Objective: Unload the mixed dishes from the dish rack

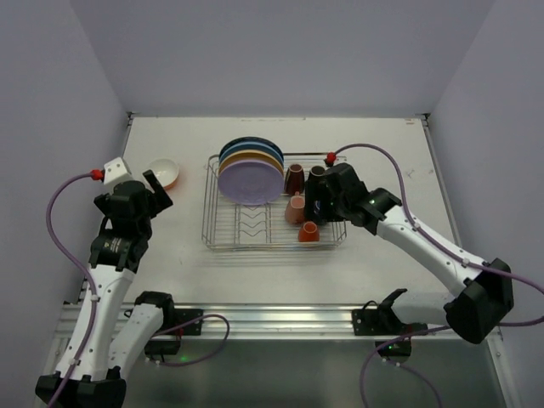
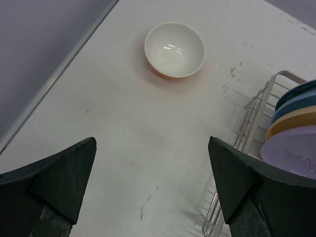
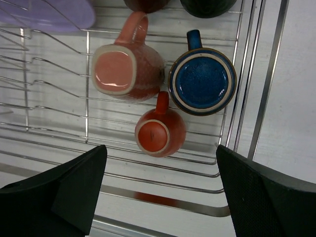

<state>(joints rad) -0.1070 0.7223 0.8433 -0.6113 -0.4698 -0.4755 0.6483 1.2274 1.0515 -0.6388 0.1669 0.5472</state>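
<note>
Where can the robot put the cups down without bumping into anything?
The widest bare table lies between the dish rack and the arm bases. A strip behind the rack is free too. It is crowded at the rack's right end, where the cups huddle under the right gripper, and tight between the orange bowl and the rack.

The bowl (image 2: pixel 174 49) is orange, white inside; the dish rack (image 1: pixel 255 223) silver.

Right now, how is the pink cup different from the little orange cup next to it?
The pink cup looks bigger than the orange cup. The pink cup's bottom is squarish; the orange cup's is round. Both sit upside down in the dish rack, handles pointing the same way.
</note>
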